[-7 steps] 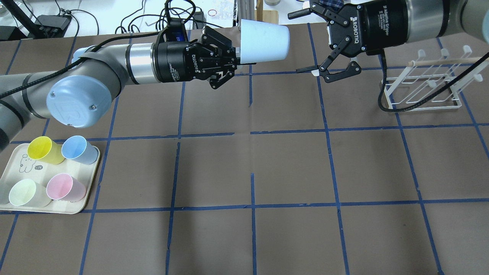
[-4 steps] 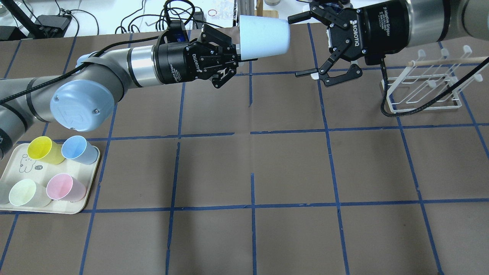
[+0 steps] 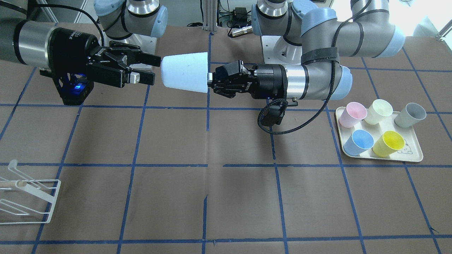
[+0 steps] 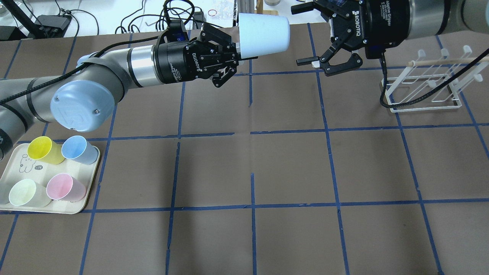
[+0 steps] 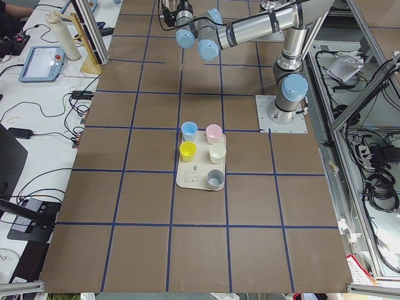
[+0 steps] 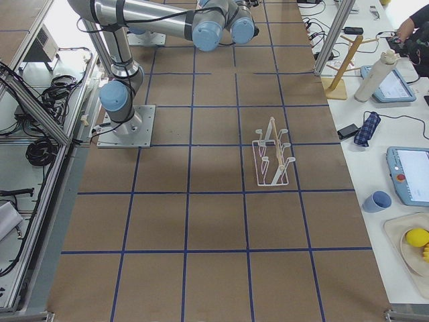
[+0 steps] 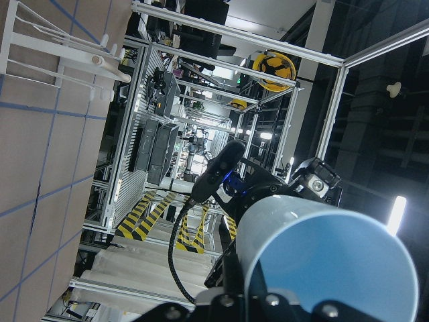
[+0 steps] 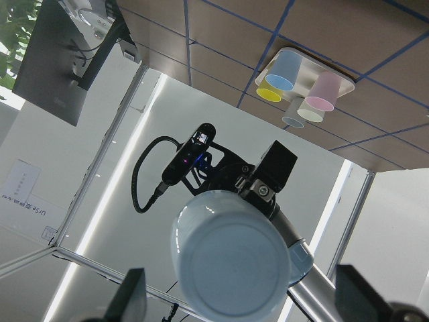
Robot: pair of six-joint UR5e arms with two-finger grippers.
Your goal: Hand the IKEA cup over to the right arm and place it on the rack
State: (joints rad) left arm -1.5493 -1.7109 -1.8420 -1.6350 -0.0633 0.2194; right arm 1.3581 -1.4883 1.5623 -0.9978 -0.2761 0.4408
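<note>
The little pale blue cup [image 4: 263, 35] is up in the air over the far side of the table [image 4: 290, 168]. It lies on its side, between the two grippers. The left gripper [image 4: 237, 57] is pinched tight on the rim of the cup, at the wide open end. The closed bottom of the cup points at the right gripper [image 4: 300, 34]. That gripper's jaws are spread wide, one finger on each side of the cup's line, and they do not touch it. In the view from the front the fingertips are just beside the cup's bottom. The white rack [image 6: 271, 155] stands on the table, off to the robot's right, with no cup on it. The other cups sit well away on the tray [image 4: 26, 168]. The cup looks very light, since one pinch on its rim holds it up. It looks like thin, smooth plastic, so it may be slippery and may bend if squeezed hard. It gets thinner toward the bottom, so fingers there could slide off. I think the best place to hold it is around the middle of its body, one finger on each side, with a soft squeeze.
</note>
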